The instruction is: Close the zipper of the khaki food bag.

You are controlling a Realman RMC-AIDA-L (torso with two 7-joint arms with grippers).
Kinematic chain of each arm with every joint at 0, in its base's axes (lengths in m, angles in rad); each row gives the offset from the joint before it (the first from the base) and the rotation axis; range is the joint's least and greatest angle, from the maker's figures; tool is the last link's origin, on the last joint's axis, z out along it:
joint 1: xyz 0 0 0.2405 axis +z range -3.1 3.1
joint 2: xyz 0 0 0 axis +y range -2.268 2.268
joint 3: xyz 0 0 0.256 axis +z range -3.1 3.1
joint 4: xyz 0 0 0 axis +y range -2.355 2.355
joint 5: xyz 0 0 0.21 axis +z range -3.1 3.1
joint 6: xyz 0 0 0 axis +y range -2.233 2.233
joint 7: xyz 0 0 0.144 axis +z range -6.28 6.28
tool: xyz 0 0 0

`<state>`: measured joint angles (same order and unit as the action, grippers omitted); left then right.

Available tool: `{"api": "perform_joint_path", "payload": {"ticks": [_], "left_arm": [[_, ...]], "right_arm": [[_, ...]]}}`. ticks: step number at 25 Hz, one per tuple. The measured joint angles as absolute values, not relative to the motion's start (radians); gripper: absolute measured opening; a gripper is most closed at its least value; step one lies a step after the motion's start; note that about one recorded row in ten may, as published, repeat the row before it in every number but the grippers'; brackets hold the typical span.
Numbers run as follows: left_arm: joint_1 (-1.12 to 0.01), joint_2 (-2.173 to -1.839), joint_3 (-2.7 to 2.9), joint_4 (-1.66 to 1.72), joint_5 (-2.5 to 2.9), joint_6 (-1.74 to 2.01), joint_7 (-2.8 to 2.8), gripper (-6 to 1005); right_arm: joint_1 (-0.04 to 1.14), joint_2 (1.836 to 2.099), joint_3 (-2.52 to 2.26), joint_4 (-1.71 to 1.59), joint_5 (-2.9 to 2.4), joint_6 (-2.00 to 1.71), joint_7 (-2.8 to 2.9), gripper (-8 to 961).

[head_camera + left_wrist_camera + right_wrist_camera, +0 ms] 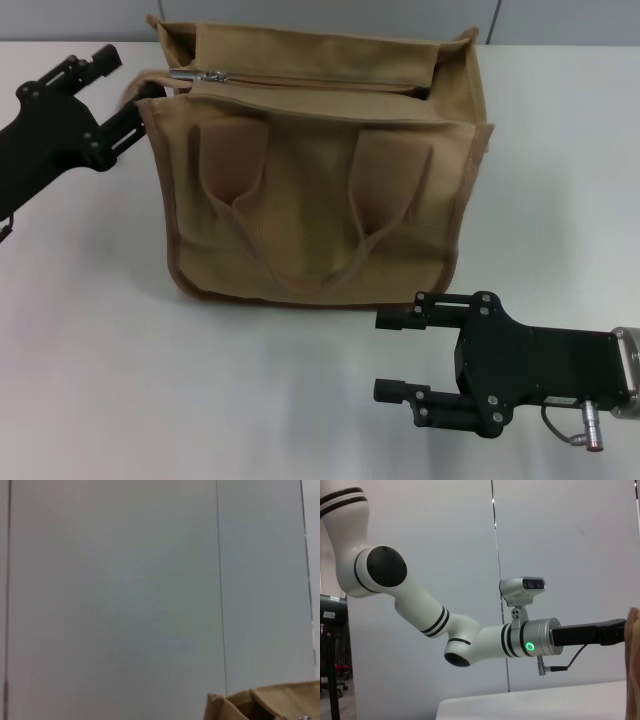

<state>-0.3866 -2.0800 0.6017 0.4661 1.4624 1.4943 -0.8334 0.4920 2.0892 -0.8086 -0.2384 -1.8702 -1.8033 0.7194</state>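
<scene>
So the left gripper (128,98) sits at the upper left of the head frame, fingers spread, tips right against the bag's (320,200) left top corner. The zipper pull (200,75), a little silver-grey metal tab, is just to the right of those tips, so this arm is clearly the closer one. The zipper (310,82) runs left to right across the bag's top, and the pull has to travel rightward along that line, by my read. Right gripper (392,355) hangs at the lower right, fingers apart, holding nothing, close to the bag's front. Bag's a boxy, soft khaki canvas thing with brown piping and floppy looped handles (300,215), standing on a plain white table (100,350).
</scene>
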Motion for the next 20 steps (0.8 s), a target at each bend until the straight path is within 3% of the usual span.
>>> {"api": "perform_joint_path", "payload": {"ticks": [10,16,20], "left_arm": [[-0.382,-2.08,0.629,0.455,1.43,1.504,-0.832,777],[-0.382,-2.08,0.672,0.454,1.43,1.501,-0.815,760],[-0.386,-2.08,0.677,0.454,1.43,1.504,-0.813,596]], "right_arm": [[0.495,2.089,-0.808,-0.228,-1.87,-1.802,0.719,614],[0.497,2.089,-0.808,-0.225,-1.87,-1.802,0.719,614],[0.497,2.089,-0.808,-0.221,-1.87,-1.802,0.719,614]]}}
